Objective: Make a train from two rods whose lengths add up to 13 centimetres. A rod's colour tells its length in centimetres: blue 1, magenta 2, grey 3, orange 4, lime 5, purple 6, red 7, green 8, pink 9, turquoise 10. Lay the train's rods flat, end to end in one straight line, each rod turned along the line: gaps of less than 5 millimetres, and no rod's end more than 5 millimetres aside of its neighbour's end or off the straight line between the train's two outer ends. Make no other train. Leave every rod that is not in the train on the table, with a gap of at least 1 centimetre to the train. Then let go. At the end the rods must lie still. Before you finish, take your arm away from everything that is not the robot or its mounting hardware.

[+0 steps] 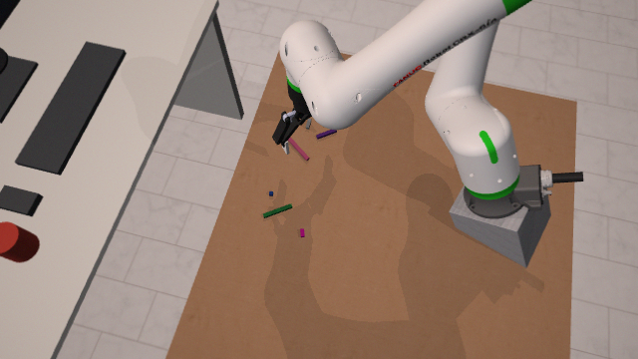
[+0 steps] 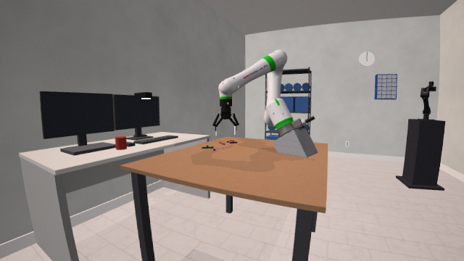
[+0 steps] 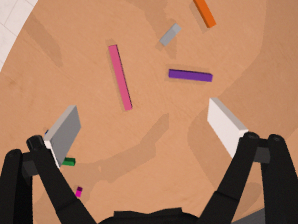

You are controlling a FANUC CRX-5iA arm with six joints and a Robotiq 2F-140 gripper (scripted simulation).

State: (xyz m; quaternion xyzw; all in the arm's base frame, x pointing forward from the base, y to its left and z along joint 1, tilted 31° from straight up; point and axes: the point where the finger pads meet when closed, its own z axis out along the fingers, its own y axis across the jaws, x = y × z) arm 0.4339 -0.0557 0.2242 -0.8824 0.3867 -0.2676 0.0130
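My gripper [image 1: 297, 135] [image 2: 225, 128] [image 3: 143, 112] is open and empty and hangs above the far left part of the brown table [image 1: 449, 299] [image 2: 254, 181]. A pink rod [image 1: 299, 149] [image 2: 221, 143] [image 3: 120, 76] lies flat just below and ahead of the fingers. A purple rod [image 1: 326, 134] [image 2: 233, 142] [image 3: 190, 75] lies to its right. In the wrist view a grey rod [image 3: 170, 34] and an orange rod [image 3: 205, 11] lie farther on; the arm hides them in the top view. A green rod [image 1: 277, 210] [image 2: 207, 147] [image 3: 68, 161], a blue rod [image 1: 271, 193] and a magenta rod [image 1: 302, 232] [image 3: 79, 192] lie apart nearer the front.
The robot's grey base block [image 1: 503, 229] [image 2: 295, 143] stands on the table's right side. A white desk [image 1: 75, 199] [image 2: 54, 159] with monitors, keyboards and a red cup [image 1: 17, 241] [image 2: 120, 142] stands to the left of the table.
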